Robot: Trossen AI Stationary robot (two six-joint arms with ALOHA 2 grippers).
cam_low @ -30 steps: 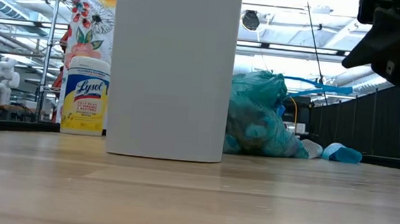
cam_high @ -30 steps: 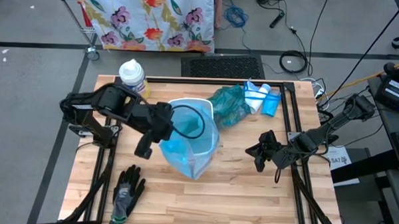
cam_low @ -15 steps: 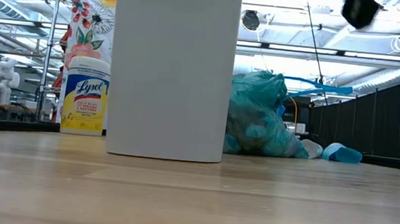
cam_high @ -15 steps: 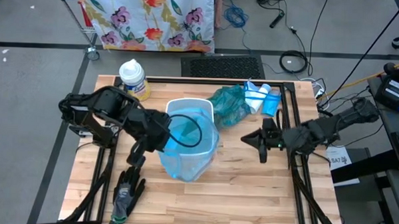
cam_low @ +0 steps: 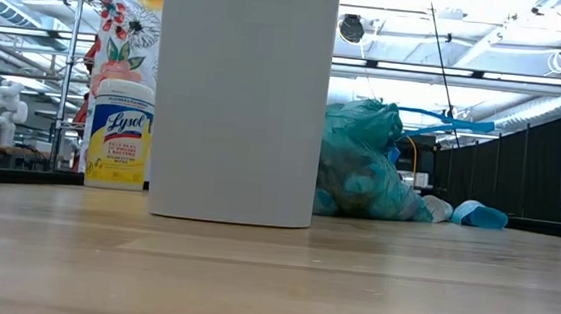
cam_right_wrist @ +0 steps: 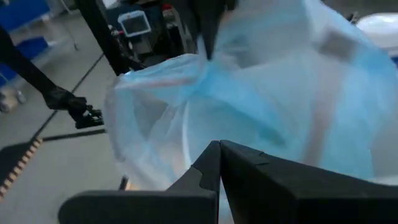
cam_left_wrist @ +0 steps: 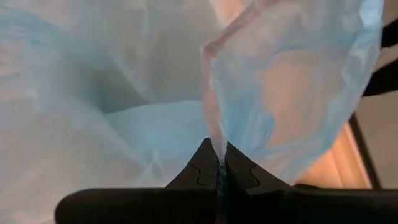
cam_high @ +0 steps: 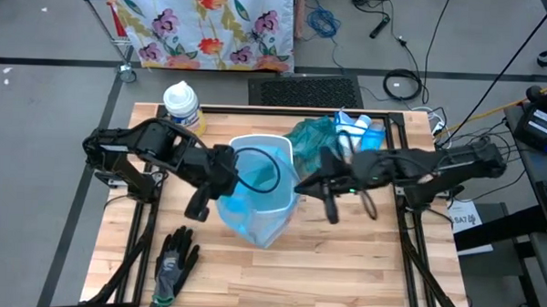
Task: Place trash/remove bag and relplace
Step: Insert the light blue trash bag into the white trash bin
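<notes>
Left claw pinching blue bag

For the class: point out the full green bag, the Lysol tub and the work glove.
full green bag (cam_low: 365, 169), low view: middle of its bulging side.
Lysol tub (cam_low: 119, 139), low view: its label.
work glove (cam_high: 174, 259), high view: its palm.

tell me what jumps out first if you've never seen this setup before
The white bin mid-table draws the eye, with a fresh light blue bag billowing out of it. The left end effector is shut on the bag's edge, and the right end effector, also shut, reaches in at the bin's right rim. Behind the bin lies a full, tied teal trash bag, with a Lysol canister at the far left corner.
</notes>
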